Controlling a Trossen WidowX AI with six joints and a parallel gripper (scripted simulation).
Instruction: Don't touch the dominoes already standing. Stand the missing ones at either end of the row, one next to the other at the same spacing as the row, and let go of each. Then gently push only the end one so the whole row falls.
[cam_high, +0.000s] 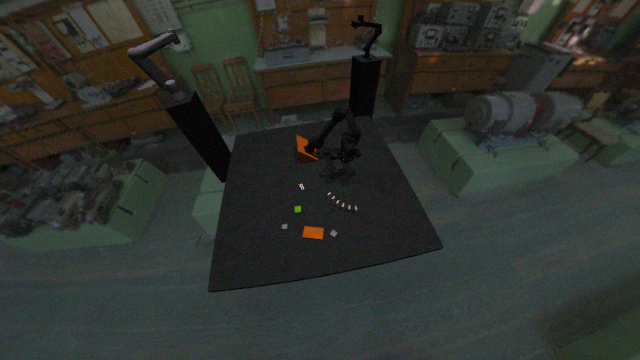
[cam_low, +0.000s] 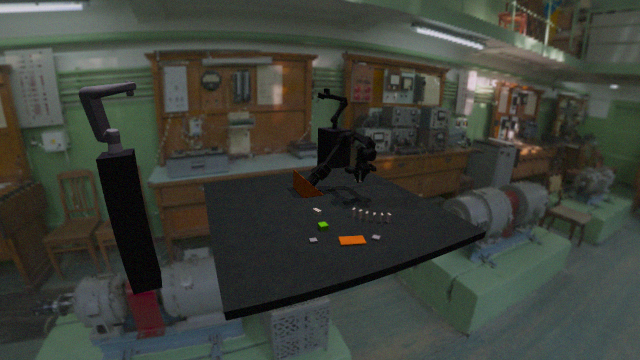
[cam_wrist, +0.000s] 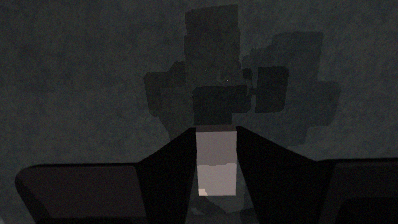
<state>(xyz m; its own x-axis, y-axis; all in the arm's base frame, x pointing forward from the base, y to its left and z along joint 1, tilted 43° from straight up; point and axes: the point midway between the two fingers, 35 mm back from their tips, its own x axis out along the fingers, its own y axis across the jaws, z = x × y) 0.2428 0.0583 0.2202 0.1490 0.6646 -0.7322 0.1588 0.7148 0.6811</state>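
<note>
My gripper (cam_wrist: 215, 133) (cam_high: 345, 159) (cam_low: 359, 176) is shut on a pale domino (cam_wrist: 216, 162) and holds it well above the dark table top; its shadow lies below in the wrist view. A short row of standing pale dominoes (cam_high: 342, 202) (cam_low: 371, 215) runs across the middle of the table, in front of the arm. Loose pale dominoes lie flat: one (cam_high: 301, 186) (cam_low: 316, 210) left of the row, one (cam_high: 284, 226) (cam_low: 313, 240) at the front left and one (cam_high: 333, 233) (cam_low: 376, 237) at the front right.
An orange wedge (cam_high: 304, 149) (cam_low: 304, 186) stands by the arm at the back. A small green cube (cam_high: 297, 209) (cam_low: 323, 225) and a flat orange plate (cam_high: 313, 232) (cam_low: 352, 240) lie in front of the row. Two black pedestals with jointed arms stand at the table's edges.
</note>
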